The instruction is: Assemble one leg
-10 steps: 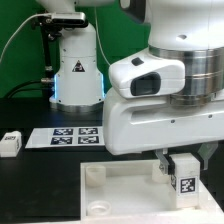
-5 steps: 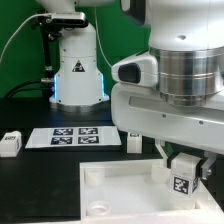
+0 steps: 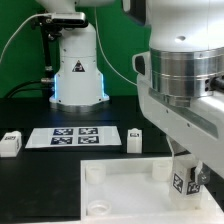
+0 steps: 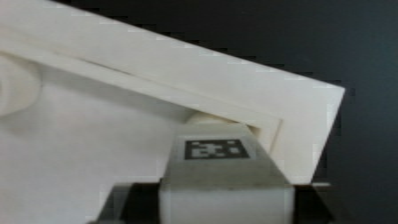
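My gripper point(image 3: 185, 181) is shut on a leg point(image 3: 182, 183), a small white block with a black-and-white tag on the face toward the camera. It holds the leg upright over the near corner of the large white panel point(image 3: 115, 195), on the exterior view's right. In the wrist view the leg point(image 4: 221, 165) sits between the dark fingers point(image 4: 135, 203) of my gripper point(image 4: 222, 198), right at the panel's point(image 4: 107, 120) raised corner rim. I cannot tell whether the leg touches the panel.
A second white block point(image 3: 135, 138) stands on the black table beside the marker board point(image 3: 70, 136). A third block point(image 3: 10, 143) lies at the exterior view's left. The robot base point(image 3: 78, 70) stands behind.
The arm has swung toward the exterior view's right and turned, carrying the leg slightly right along the panel's corner. The block beside the marker board has come into view.
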Robot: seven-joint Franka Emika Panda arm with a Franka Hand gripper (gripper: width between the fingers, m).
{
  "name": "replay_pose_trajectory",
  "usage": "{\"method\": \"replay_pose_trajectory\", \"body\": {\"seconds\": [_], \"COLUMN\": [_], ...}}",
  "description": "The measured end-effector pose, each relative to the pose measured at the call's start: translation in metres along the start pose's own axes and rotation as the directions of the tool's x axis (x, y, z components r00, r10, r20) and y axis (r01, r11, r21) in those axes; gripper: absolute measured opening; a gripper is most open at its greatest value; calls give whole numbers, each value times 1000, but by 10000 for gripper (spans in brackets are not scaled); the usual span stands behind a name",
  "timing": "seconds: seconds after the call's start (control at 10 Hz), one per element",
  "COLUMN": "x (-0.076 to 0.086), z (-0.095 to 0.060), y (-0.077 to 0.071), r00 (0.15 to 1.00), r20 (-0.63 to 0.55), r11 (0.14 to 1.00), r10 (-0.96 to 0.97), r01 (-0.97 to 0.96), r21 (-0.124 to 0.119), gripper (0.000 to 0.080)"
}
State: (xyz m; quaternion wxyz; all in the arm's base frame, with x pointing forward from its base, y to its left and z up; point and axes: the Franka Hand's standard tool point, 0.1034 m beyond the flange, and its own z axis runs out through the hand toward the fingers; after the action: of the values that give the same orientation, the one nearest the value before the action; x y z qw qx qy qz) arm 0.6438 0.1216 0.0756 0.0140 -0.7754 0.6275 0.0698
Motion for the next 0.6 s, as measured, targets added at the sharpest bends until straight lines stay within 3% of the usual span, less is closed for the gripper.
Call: {"method": "replay_pose_trajectory", "body": {"seconds": [0.2, 0.3, 0.4, 0.5, 0.6], "x": [0, 0, 0, 1, 1], "z": [0, 1, 1, 2, 1], "y": [0, 0, 0, 0, 1], "r00": [1000, 999, 997, 972, 931], "r20": [0, 0, -1, -2, 1], "r11": [1000, 999, 997, 972, 931], "r10": [-19, -45, -80, -235, -364], "r01": [19, 45, 80, 235, 364], "r21": [-1, -2, -2, -2, -6], "gripper": [291, 367, 503, 503, 622]}}
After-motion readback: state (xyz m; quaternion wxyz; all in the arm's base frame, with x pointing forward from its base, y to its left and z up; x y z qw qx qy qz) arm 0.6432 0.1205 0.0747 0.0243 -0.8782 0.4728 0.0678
